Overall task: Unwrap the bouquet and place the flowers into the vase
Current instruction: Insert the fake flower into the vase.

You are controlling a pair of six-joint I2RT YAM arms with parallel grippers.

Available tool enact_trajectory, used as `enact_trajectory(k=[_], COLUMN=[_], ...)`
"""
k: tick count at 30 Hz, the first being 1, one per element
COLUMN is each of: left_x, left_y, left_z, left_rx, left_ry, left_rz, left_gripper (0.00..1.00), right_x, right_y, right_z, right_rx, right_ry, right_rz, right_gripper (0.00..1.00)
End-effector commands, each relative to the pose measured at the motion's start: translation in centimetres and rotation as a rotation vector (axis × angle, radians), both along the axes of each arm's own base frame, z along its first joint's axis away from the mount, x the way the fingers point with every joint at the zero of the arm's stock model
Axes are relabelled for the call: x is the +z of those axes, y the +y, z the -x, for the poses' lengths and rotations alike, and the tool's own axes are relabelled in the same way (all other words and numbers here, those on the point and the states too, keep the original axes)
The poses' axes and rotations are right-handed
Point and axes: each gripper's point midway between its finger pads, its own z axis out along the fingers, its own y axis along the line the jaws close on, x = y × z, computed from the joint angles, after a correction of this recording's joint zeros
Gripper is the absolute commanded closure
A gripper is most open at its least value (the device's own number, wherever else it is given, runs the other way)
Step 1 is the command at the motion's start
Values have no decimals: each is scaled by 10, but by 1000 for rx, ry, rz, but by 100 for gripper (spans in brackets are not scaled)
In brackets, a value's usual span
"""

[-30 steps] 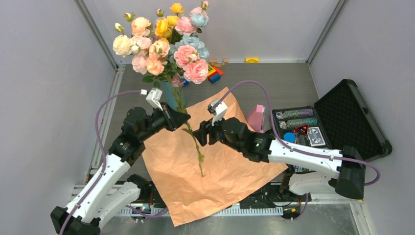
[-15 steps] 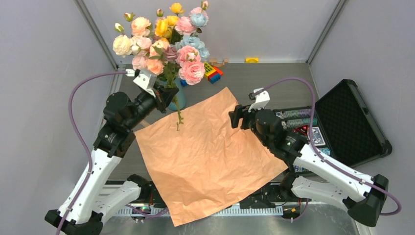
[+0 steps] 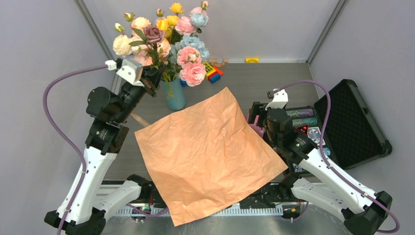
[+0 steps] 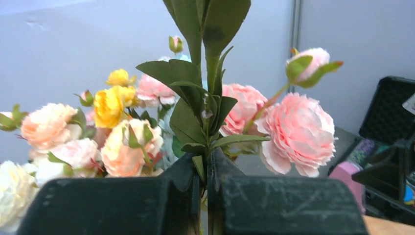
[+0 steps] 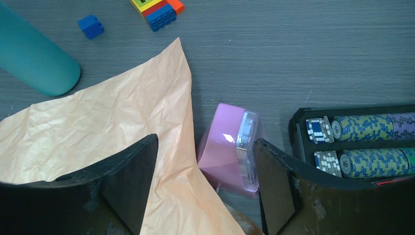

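Observation:
The teal vase (image 3: 176,97) stands at the back left with a full bunch of pink, peach, yellow and pale-blue flowers (image 3: 188,56) in it. My left gripper (image 3: 152,82) is raised beside the bunch, shut on the green leafy stem (image 4: 206,147) of a mauve flower (image 3: 153,34). I cannot tell whether the stem's lower end is inside the vase. The bouquet's tan-orange paper (image 3: 205,152) lies spread flat with nothing on it. At the paper's right corner my right gripper (image 3: 254,119) is open and empty, with its fingers astride the paper's edge (image 5: 181,161) and a pink box (image 5: 225,147).
An open black case (image 3: 342,127) of poker chips (image 5: 362,128) lies at the right, next to the pink box. Toy bricks (image 3: 213,73) sit behind the vase, and a single blue brick (image 5: 91,26) lies near it. A tan strip (image 3: 139,119) lies left of the paper.
My left gripper lifted the long stem off the paper and carried it back and left, up to the flowers. My right arm drew back to the right and its jaws opened wider.

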Motion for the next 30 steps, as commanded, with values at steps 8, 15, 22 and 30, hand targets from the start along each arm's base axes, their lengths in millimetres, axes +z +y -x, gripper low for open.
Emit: enact_trajectory(k=[8,15,22,30], left_x=[76,84,74,55], left_y=[20,20,16,10], left_z=[-18,-19,-12,-17], left_rx=[-9,-27,-57,-76], left_ry=[-231,-250,-282,-289], left_rz=[189,165,128,77], left_gripper=[100,100,100,100], right_x=[13,14,12,14], right_y=[-9,-8,-4,-1], right_z=[-2,-2,-3,-2], right_rx=[-48,-43,-25,-7], right_ry=[-49,-49,-46,-49], right_rz=[-21,-25,-35,-43], right_gripper=[23,23,24,24])
